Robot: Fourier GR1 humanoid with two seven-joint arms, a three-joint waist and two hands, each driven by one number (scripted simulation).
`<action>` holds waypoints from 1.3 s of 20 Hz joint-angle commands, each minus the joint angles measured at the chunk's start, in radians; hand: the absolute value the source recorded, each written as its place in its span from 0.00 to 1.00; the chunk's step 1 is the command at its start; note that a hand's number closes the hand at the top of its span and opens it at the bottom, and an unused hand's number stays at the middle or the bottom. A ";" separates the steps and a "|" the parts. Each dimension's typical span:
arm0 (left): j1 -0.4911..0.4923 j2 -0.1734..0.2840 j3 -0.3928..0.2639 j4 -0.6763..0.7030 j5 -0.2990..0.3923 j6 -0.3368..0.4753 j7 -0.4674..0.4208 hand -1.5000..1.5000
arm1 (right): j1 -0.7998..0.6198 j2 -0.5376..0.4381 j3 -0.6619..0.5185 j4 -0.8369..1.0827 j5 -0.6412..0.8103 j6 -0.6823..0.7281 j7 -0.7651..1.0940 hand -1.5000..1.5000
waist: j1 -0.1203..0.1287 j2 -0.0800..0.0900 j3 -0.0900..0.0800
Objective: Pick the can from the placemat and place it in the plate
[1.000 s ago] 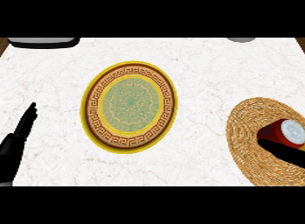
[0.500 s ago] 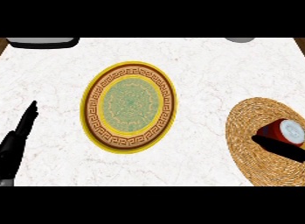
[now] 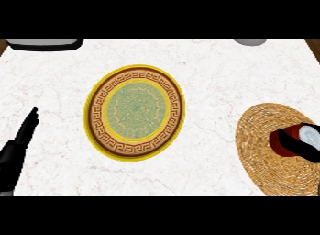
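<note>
Can [image 3: 299,139]: red, silver top — on the woven placemat [image 3: 267,151], near its middle.
Right hand [image 3: 304,149]: fingers curled round the can.
Plate [image 3: 136,111]: yellow-rimmed, mid-worktop [image 3: 223,78], apart from placemat.
Left hand [image 3: 25,131]: released, fingers straight, lower left.

Light: bright, even, no visible source | Shadows: faint soft rim around the round yellow-and-brown patterned plate [image 3: 136,112] | Glare: pale highlight on the red can's silver lid [image 3: 310,136]; none on the white marble counter [image 3: 210,78] | Blur: slight overall softness | Edges: plate appears taller than wide
</note>
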 commanded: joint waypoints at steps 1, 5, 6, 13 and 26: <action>-0.020 -0.047 -0.032 0.001 -0.057 0.020 0.021 0.50 | -0.027 0.039 0.025 0.054 0.038 -0.011 0.013 1.00 | 0.002 0.008 0.014; -0.009 -0.014 0.006 0.022 -0.019 -0.016 -0.018 0.50 | -0.039 -0.098 0.135 0.069 0.052 0.193 -0.102 1.00 | 0.020 0.012 0.013; -0.030 -0.024 -0.017 0.002 -0.025 -0.019 -0.005 0.50 | -0.059 -0.143 0.192 0.089 0.077 0.256 -0.150 1.00 | 0.040 0.017 0.014; -0.059 -0.027 -0.013 0.004 -0.022 -0.023 0.015 0.50 | -0.225 -0.372 0.332 0.238 0.190 0.463 -0.470 1.00 | 0.060 0.021 0.016; -0.010 0.006 0.058 -0.008 0.001 -0.064 0.020 0.50 | -0.374 -0.362 0.256 -0.013 0.239 0.337 -0.631 1.00 | -0.004 0.002 0.013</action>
